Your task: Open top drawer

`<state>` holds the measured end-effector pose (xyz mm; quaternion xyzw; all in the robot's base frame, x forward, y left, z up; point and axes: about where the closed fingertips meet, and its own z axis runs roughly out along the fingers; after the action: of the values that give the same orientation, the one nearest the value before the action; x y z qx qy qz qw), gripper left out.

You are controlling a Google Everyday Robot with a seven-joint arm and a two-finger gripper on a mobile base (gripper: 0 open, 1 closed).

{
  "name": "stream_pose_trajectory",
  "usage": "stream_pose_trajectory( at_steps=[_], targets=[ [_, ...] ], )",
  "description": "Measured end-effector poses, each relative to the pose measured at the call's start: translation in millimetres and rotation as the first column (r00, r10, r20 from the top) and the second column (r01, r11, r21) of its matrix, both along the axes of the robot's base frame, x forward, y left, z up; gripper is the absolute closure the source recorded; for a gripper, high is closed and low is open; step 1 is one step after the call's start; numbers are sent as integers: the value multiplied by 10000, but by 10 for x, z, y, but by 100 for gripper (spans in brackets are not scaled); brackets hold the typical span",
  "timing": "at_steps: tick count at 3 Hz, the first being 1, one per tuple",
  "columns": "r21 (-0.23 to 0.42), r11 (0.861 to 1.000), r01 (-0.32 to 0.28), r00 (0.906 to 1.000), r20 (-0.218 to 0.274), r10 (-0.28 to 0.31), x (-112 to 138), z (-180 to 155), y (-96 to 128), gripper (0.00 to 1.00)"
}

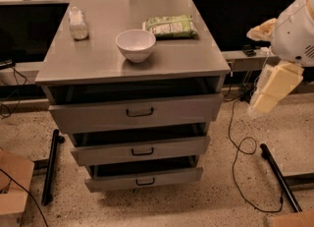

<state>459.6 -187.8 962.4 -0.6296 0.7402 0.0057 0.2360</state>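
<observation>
Your gripper point(275, 87) hangs in the air off the bench's point(98, 64) right edge, well apart from it and touching nothing; it is wide open. The top drawer point(88, 115) sits just under the bench's front edge, its front only a little proud of the frame with a dark gap above it, so judge the pull as barely begun. Its handle point(140, 112) is a small black loop at the centre of the front.

Watch the swing in. You must come round the front right corner, and a path cut too tight would likely clip that corner or the overhanging top and jolt the bowl point(136, 44), which stands near the front edge.

Mind the aim too. The middle drawer point(98, 155) carries a like handle directly below; come in low and you hook the wrong one. Come in from the right at a slant and the pull may rack the drawer sideways and bind it.

A cable point(239, 142) loops on the floor off the right side, where the base could snag it.
</observation>
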Motion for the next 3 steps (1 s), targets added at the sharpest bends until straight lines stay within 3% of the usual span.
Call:
stream_pose_trajectory(
  at_steps=[1,3],
  targets=[
    [-179,9998,94,9994,-322,-100,-1,-253,60,0],
    [1095,9936,-295,9947,-951,400,199,-1178,436,0]
  ],
)
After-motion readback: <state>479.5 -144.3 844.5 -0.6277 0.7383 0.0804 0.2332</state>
